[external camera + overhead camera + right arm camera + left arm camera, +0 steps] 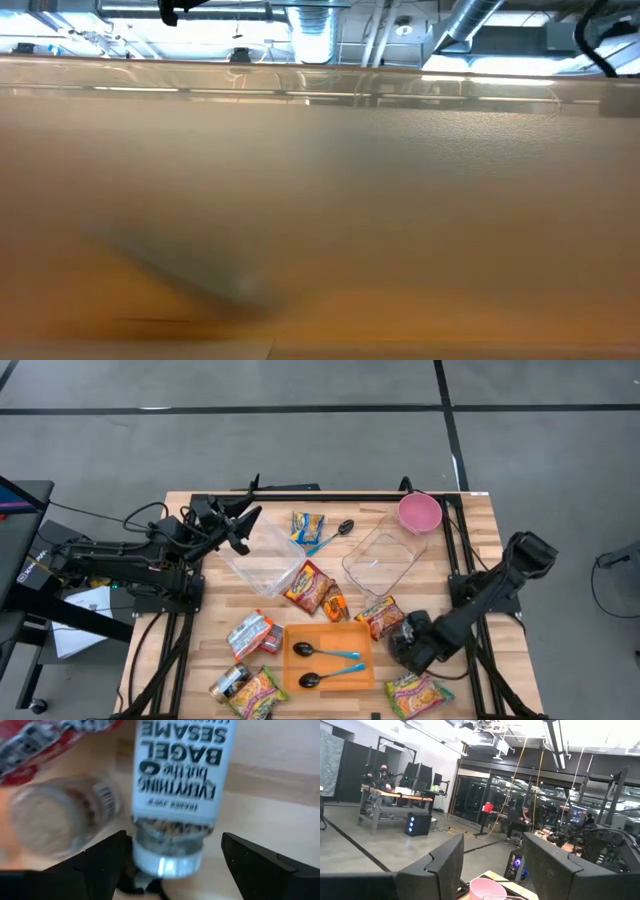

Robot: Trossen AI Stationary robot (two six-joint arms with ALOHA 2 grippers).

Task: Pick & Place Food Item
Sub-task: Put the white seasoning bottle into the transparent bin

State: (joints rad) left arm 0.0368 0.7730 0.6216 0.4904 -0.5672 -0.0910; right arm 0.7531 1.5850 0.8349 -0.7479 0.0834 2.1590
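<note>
Seasoning jar point(176, 785) labelled "Everything but the Bagel Sesame" lying between wide-apart right claw point(172, 857) fingers on counter point(280, 775), orange tray point(329, 656) holding two spoons point(325, 652) — left claw point(243, 525) raised, fingers apart, empty.

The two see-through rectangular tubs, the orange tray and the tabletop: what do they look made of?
The two see-through rectangular tubs look like thin glossy clear plastic: the wood shows through them. The flat orange tray seems matte plastic, evenly coloured. The pale tabletop looks like wooden butcher block, with visible plank seams.
</note>
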